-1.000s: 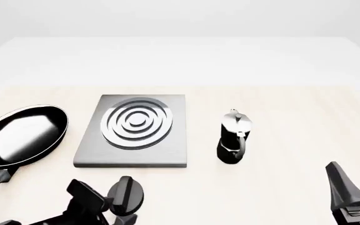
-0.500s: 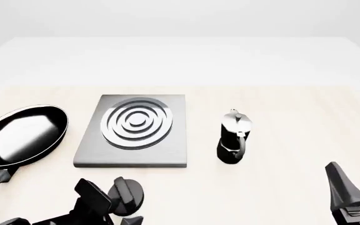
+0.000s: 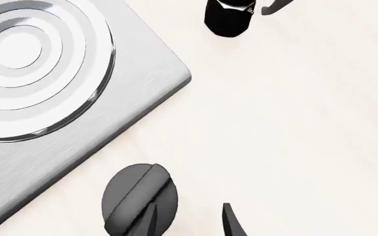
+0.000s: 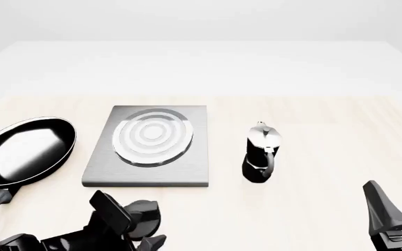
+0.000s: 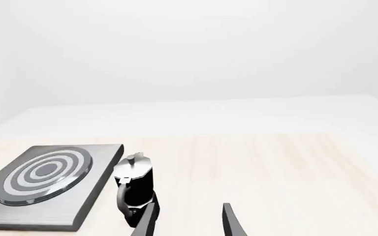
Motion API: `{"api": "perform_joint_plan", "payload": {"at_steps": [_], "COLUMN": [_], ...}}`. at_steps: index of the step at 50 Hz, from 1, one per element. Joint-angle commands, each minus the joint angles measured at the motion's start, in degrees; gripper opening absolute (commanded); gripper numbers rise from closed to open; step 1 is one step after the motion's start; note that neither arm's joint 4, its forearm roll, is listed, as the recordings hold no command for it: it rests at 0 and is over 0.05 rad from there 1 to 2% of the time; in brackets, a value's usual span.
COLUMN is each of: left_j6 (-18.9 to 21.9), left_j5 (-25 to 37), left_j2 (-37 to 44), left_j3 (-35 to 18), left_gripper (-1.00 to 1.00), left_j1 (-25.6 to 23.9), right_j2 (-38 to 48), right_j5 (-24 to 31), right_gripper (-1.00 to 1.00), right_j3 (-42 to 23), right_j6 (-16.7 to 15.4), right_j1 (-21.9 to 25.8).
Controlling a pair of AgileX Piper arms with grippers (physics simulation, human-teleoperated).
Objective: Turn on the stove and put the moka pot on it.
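The stove (image 4: 187,162) is a grey slab at centre left, and its rings (image 4: 152,137) look pale and even. Its black knob (image 4: 145,217) lies on the table just in front of the slab. My left gripper (image 4: 132,229) is open right at the knob. In the left wrist view one fingertip (image 3: 151,222) overlaps the knob (image 3: 136,194) and the other stands clear beside it. The moka pot (image 4: 260,154) stands upright to the right of the stove, with nothing touching it. My right gripper (image 4: 399,201) is open at the front right, well short of the pot (image 5: 135,184).
A black frying pan (image 4: 23,151) lies left of the stove, its handle pointing toward the front left edge. Bare table lies between the moka pot and my right gripper (image 5: 187,221) and behind the stove (image 5: 45,182).
The knob has turned under my left gripper, which shifted slightly right and up in the picture. The stove rings went from sharply banded to pale and even. The right arm and the moka pot have not moved.
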Motion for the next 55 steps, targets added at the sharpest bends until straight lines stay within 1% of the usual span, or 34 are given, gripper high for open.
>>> {"api": "perform_joint_plan", "payload": {"at_steps": [1,10,15,19,22,23,25,26,27,28,31,34,35,36,37,38,39,41,42,50,55], "left_j6": [2.84,4.15,3.77,3.04,2.41,2.49,1.11,1.58,2.24,2.24,2.93,5.83,5.91,5.09,6.00,5.96,6.28,7.20,7.68,10.21,10.19], "left_j5": [1.62,3.19,3.54,3.47,4.97,6.09,8.67,12.17,13.39,16.34,22.30,26.09,27.45,30.17,32.08,33.74,34.30,36.98,37.64,43.75,46.78], "left_j2": [-1.36,-2.79,-3.34,-3.97,-5.45,-6.74,-9.72,-13.48,-14.92,-18.22,-24.67,-28.79,-30.04,-32.39,-34.09,-35.20,-35.59,-37.66,-38.22,-43.03,-45.73], "left_j3": [-2.47,-3.80,-2.73,-0.73,-0.21,0.10,0.19,-0.40,-0.75,-1.44,-3.75,-5.46,-6.17,-7.75,-8.97,-10.25,-10.67,-13.08,-13.52,-18.76,-21.93], "left_gripper": [1.00,1.00,1.00,1.00,1.00,1.00,1.00,1.00,1.00,1.00,1.00,1.00,1.00,1.00,1.00,1.00,1.00,1.00,1.00,1.00,1.00], "left_j1": [1.31,1.42,1.82,1.02,0.75,0.22,-0.87,-1.31,-0.96,-0.84,0.99,4.13,3.65,2.94,3.27,3.67,3.77,5.48,5.32,8.65,10.84], "right_j2": [0.00,0.00,0.00,0.00,0.01,0.01,0.16,0.17,0.16,0.19,0.21,0.24,0.25,0.24,0.25,0.27,0.28,0.27,0.27,0.29,0.29], "right_j5": [-0.15,-0.14,-0.06,0.16,0.23,0.30,0.38,0.32,0.29,0.30,0.49,0.62,0.68,0.63,0.72,0.78,0.78,0.99,1.11,1.97,2.40], "right_gripper": [1.00,1.00,1.00,1.00,1.00,1.00,1.00,1.00,1.00,1.00,1.00,1.00,1.00,1.00,1.00,1.00,1.00,1.00,1.00,1.00,1.00], "right_j3": [0.12,0.22,0.18,-0.06,-0.17,-0.26,-0.60,-0.66,-0.63,-0.53,-0.65,-0.76,-0.83,-0.82,-0.97,-1.09,-1.11,-1.43,-1.53,-2.53,-2.86], "right_j6": [-0.07,-0.07,-0.17,-0.35,-0.51,-0.57,-0.63,-0.74,-0.72,-0.65,-0.66,-0.64,-0.65,-0.75,-0.80,-0.75,-0.79,-0.97,-0.87,-1.36,-1.39], "right_j1": [0.17,0.18,0.05,-0.03,0.09,0.17,0.24,0.30,0.32,0.39,0.70,0.97,1.08,1.30,1.41,1.42,1.46,2.04,2.18,2.75,3.13]}}
